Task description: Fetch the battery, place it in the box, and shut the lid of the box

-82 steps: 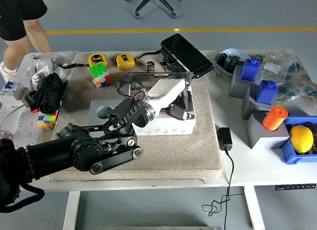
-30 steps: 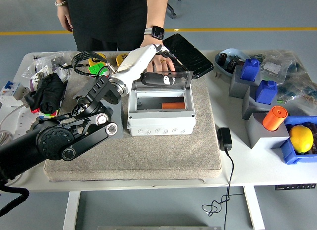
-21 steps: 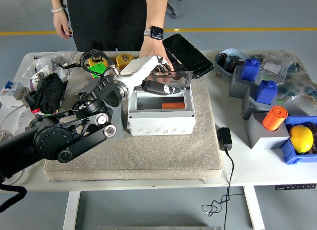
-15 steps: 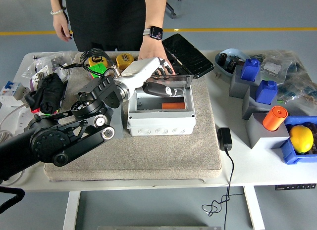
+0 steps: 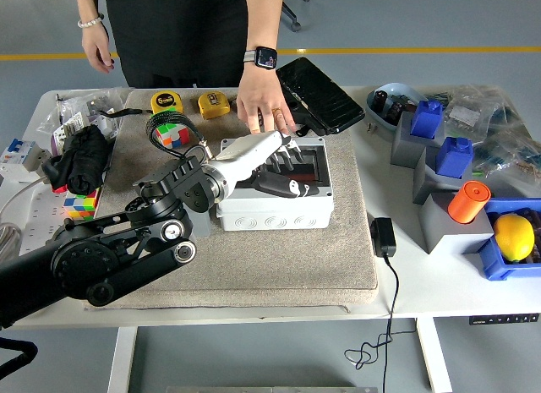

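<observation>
From the head camera I see my left hand [image 5: 279, 166] lying flat on the clear lid [image 5: 296, 169] of the white box [image 5: 275, 199], fingers stretched out and gripping nothing, the lid pressed nearly level over the box. The box sits on the grey mat [image 5: 279, 258] toward the middle of the bench [image 5: 439, 283]. I can make out the battery through the lid; the hand covers part of the box's inside. A person's hand [image 5: 265, 101] hangs just past the box's far edge, fingers pointing down, beside a black case [image 5: 319, 95]. Two tape measures [image 5: 190, 103] and a colour cube [image 5: 173, 133] crowd the mat's far left corner. Blue bins [image 5: 444, 148], an orange cylinder [image 5: 468, 200] and a lemon [image 5: 513, 237] line the bench's right edge.
</observation>
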